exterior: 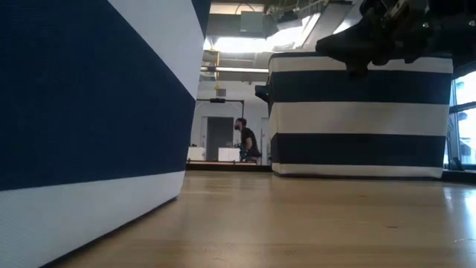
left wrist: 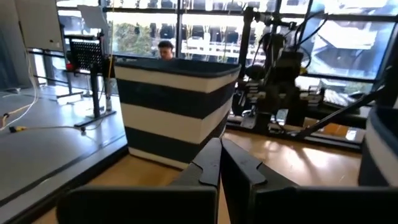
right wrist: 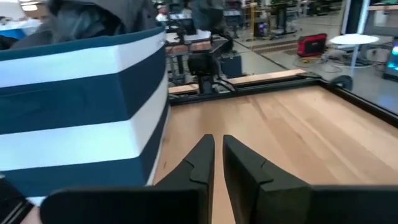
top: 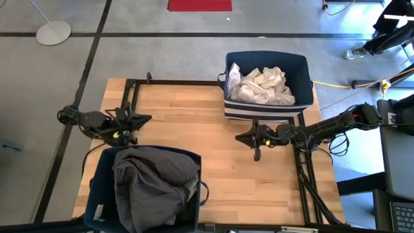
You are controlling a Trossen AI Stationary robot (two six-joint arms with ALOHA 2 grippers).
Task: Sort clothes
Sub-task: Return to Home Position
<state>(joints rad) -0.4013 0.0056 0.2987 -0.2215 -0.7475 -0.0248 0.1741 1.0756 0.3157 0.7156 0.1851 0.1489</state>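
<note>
White and cream clothes (top: 262, 86) lie piled in the navy-and-white striped bin (top: 304, 68) at the table's far right. Dark grey clothes (top: 154, 181) fill the second striped bin (top: 97, 188) at the near left and heap above its rim. My left gripper (top: 147, 118) is shut and empty above the table's left part, beyond the near-left bin; its fingers show in the left wrist view (left wrist: 219, 163). My right gripper (top: 238, 137) is shut and empty just in front of the far-right bin; it also shows in the right wrist view (right wrist: 216, 158).
Bare wooden tabletop (top: 239, 181) lies between the two bins. A black metal frame (top: 168, 82) runs along the table's edges. In the low view the near bin's wall (exterior: 82, 112) fills the left, the far bin (exterior: 361, 115) stands to the right, and a person (exterior: 247, 140) is far behind.
</note>
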